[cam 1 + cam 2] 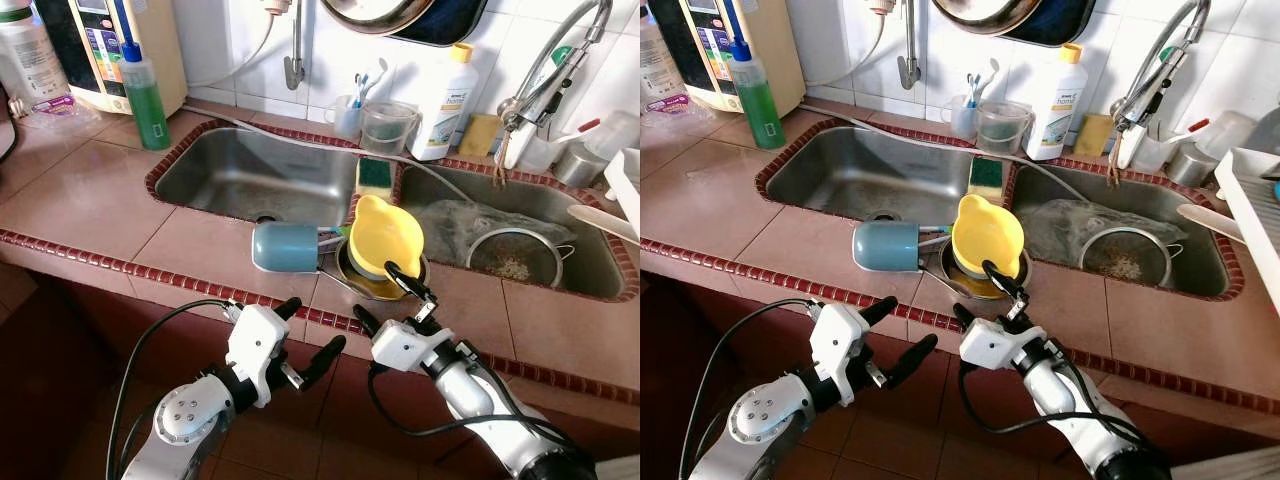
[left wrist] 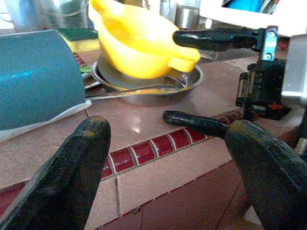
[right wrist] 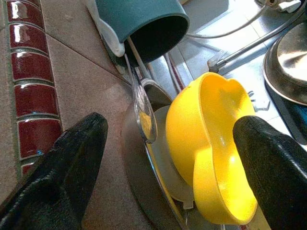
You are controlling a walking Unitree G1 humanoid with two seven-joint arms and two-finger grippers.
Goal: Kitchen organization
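Observation:
A yellow bowl (image 1: 385, 235) rests tilted in a shallow steel dish (image 1: 345, 278) on the counter strip in front of the two sinks. Beside it on the left a blue-grey cup (image 1: 285, 247) lies on its side, and a spoon (image 3: 144, 115) reaches from the cup's mouth over the dish. My right gripper (image 1: 375, 292) is open at the counter's front edge. One of its fingers is up by the yellow bowl's near rim and the other is low by the red tile border. My left gripper (image 1: 315, 325) is open too, just below the edge and left of the right one, holding nothing.
The left sink (image 1: 250, 175) and the right sink (image 1: 590, 265), which holds a strainer (image 1: 515, 255), lie behind the dish. A sponge (image 1: 375, 175) sits on the divider. A green soap bottle (image 1: 145, 95), a white detergent bottle (image 1: 445, 100) and a dish rack (image 1: 1255, 210) line the back and right.

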